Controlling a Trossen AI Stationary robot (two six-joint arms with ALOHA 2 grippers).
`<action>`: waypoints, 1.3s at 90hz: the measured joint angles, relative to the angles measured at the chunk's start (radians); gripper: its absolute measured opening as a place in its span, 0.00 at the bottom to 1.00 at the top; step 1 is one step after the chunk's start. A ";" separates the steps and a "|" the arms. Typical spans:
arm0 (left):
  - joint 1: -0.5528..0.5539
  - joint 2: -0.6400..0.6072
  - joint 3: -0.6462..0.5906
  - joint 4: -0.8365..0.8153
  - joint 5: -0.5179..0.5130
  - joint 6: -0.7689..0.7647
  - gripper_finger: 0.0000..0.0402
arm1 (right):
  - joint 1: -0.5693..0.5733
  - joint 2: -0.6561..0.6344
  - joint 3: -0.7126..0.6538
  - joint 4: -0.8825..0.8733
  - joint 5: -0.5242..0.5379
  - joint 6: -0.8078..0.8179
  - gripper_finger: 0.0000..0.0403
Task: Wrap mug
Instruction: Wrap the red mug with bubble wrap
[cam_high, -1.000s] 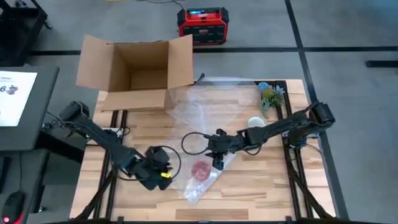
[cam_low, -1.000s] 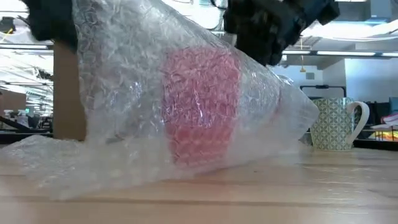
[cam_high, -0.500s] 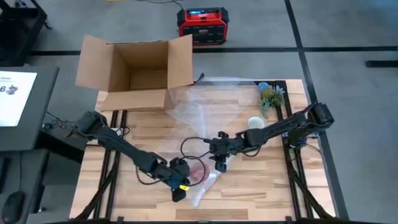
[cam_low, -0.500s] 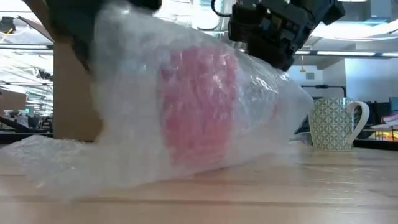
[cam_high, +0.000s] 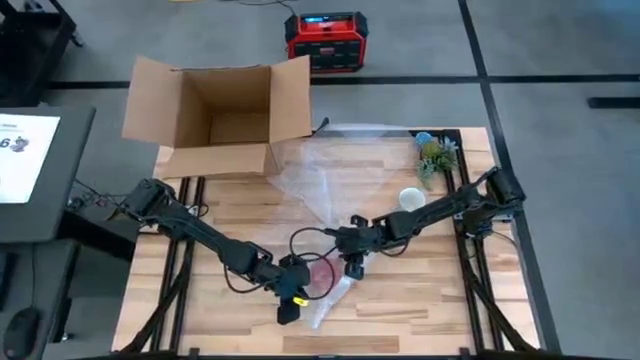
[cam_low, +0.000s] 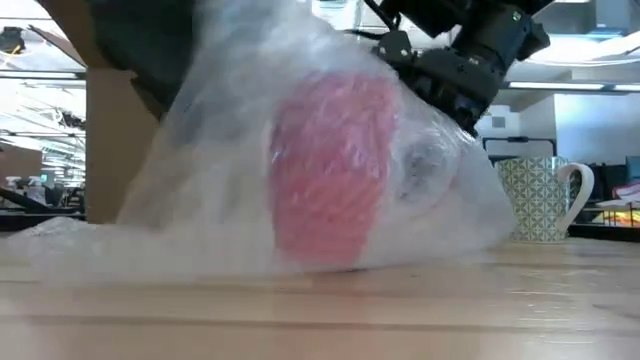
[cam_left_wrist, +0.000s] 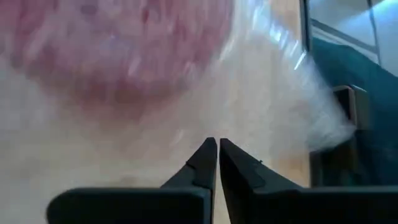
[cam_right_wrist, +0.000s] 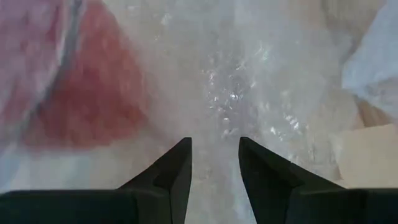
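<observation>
Bubble wrap, high view: clear plastic bubble-wrap sheet (cam_high: 345, 185) trails from the open brown cardboard box (cam_high: 215, 115) down across the slatted wooden table (cam_high: 420, 295), with the red mug (cam_high: 322, 273) bundled under its near end.
Left gripper, high view: left gripper (cam_high: 288, 305) sits at the bundle's near-left edge; a second ago it was well off to the left, so it has closed in on the wrap.
Right gripper, high view: right gripper (cam_high: 354, 264) is just beside the mug on its right, about where it was before.
Bystanders, high view: a patterned white mug (cam_high: 410, 199) and small green plant (cam_high: 435, 154) stand close together.
Low view: the sheet now drapes tighter over the red mug, and both arms crowd it from above.
Left wrist view: fingers (cam_left_wrist: 202, 160) are together, seemingly pinching film, though I cannot tell for sure.
Right wrist view: fingers (cam_right_wrist: 177, 165) are apart over the wrap, gripping nothing.
Meaning: the fold looks underway; the mug is covered, not yet rolled.
</observation>
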 joint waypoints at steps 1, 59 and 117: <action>-0.002 -0.005 0.000 -0.009 0.002 -0.004 0.00 | 0.000 -0.001 0.005 0.000 0.000 -0.002 0.30; 0.013 -0.297 -0.036 -0.287 -0.379 -0.064 0.00 | 0.099 -0.073 0.311 -0.220 -0.016 -0.079 0.28; 0.030 -0.120 -0.084 -0.166 -0.337 -0.040 0.00 | 0.063 0.362 0.741 -0.557 -0.175 -0.216 0.01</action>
